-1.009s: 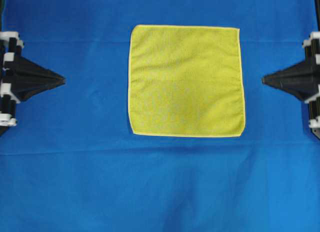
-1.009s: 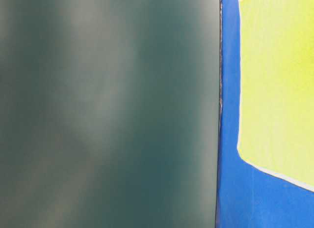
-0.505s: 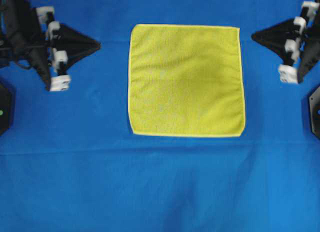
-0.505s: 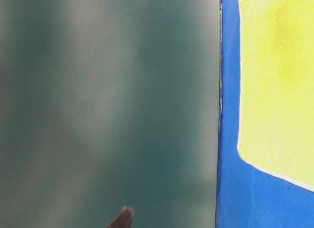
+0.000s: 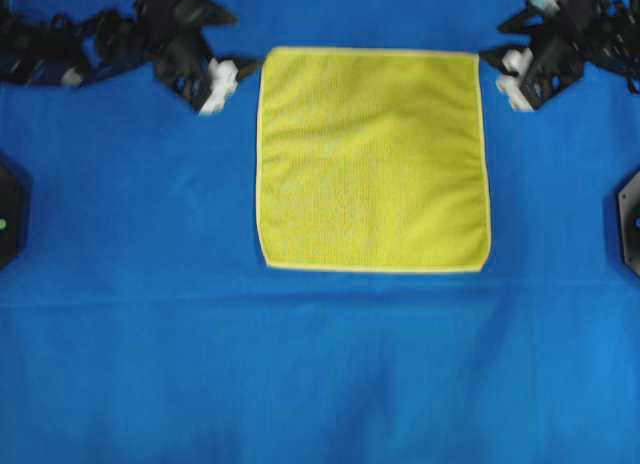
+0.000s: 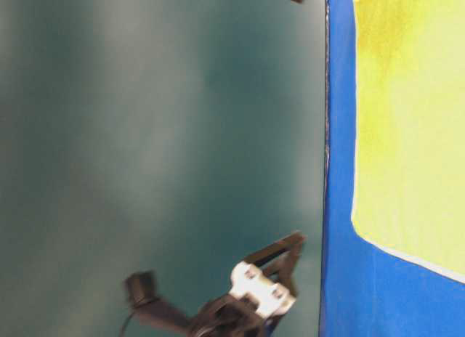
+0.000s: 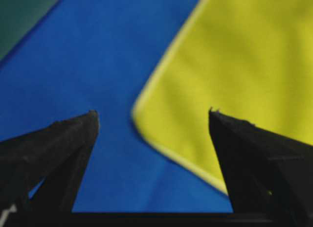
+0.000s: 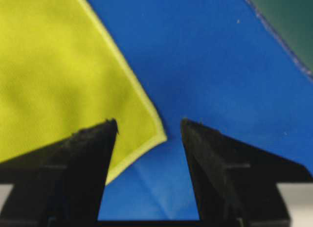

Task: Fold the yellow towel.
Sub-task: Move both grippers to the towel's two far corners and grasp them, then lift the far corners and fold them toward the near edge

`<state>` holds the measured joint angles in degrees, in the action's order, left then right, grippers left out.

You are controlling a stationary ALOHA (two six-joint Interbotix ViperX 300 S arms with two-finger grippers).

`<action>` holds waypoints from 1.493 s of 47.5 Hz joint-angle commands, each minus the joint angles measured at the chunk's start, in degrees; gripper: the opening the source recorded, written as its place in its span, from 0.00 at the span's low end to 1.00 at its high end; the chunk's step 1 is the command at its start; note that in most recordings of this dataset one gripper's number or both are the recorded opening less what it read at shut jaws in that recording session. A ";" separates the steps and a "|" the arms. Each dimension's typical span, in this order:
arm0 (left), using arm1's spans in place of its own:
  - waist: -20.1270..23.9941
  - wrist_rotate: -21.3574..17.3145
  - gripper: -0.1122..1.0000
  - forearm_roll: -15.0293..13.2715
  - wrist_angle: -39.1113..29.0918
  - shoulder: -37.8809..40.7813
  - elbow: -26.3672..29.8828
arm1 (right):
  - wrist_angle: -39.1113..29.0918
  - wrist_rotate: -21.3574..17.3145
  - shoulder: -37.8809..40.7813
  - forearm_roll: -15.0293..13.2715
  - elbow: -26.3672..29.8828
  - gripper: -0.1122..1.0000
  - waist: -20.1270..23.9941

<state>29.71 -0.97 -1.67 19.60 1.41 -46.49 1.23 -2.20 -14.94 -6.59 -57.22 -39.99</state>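
The towel (image 5: 372,161) is lying flat, unfolded, toward the counter's far edge; the left hand (image 5: 238,72) and right hand (image 5: 492,66), gaping empty, are flanking its far corners.

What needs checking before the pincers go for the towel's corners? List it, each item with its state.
1. Yellow towel lies flat, unfolded: ok.
2. Left pincer open, a towel corner between its tips: ok.
3. Right pincer open, a corner between its tips: ok.
4. Neither pincer holds cloth yet: ok.
5. Blue cloth smooth under the towel: cannot tell.
6. Tip height above the corners: about a hand's width.
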 commanded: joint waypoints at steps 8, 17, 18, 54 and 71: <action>2.46 0.00 0.88 -0.09 2.11 9.84 6.42 | 6.42 0.00 11.43 -0.09 2.55 0.63 -0.97; 3.43 0.00 0.87 -0.09 2.29 15.82 9.32 | 8.00 0.00 15.73 -0.09 2.99 0.62 -1.85; 3.43 0.00 0.87 0.00 2.20 16.17 9.40 | 8.09 0.00 16.00 -0.09 2.99 0.62 -1.93; 1.85 -3.87 0.12 0.18 -2.90 10.11 9.05 | 5.80 -0.35 8.79 0.09 2.02 0.12 -1.32; 1.23 -7.29 0.11 0.18 -3.34 8.17 8.70 | 5.10 -0.70 4.92 1.49 0.62 0.12 -0.97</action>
<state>31.38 -8.00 -1.49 16.08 11.69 -38.14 6.24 -2.81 -8.70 -5.80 -56.60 -41.22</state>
